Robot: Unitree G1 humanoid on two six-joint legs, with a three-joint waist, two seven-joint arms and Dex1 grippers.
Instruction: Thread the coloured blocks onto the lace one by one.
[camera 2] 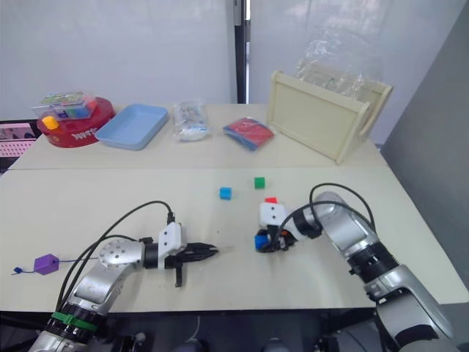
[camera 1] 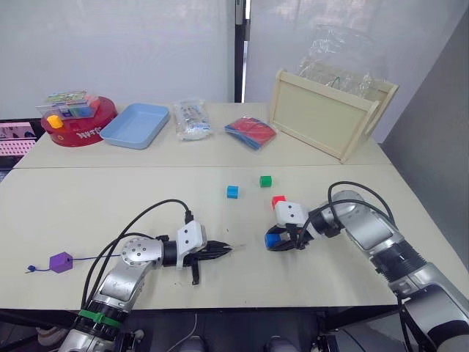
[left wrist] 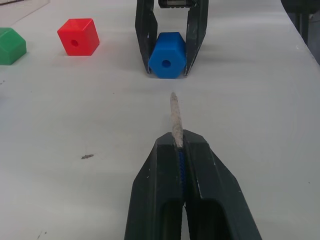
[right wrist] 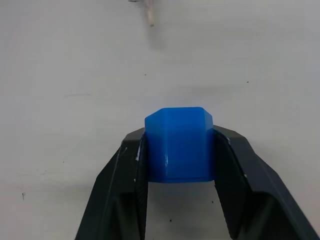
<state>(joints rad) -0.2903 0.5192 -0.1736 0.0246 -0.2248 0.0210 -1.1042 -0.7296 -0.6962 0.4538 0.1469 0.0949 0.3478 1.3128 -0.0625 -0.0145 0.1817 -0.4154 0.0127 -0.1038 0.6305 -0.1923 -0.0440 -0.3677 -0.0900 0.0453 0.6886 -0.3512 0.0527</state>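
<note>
The thin dark-blue lace (left wrist: 178,161) is pinched in the left hand (left wrist: 179,145), pale tip aimed at the small blue plastic cube (left wrist: 167,55) clamped just ahead in the right hand (right wrist: 179,165). One purple cube (camera 1: 60,262) is threaded; four remain.

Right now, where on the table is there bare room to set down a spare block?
Bare: the front table between the purple block and the seam, and the near middle edge between the two arms. Crowded: around the blue block, red block and lace tip, and the back table's red tin.
</note>
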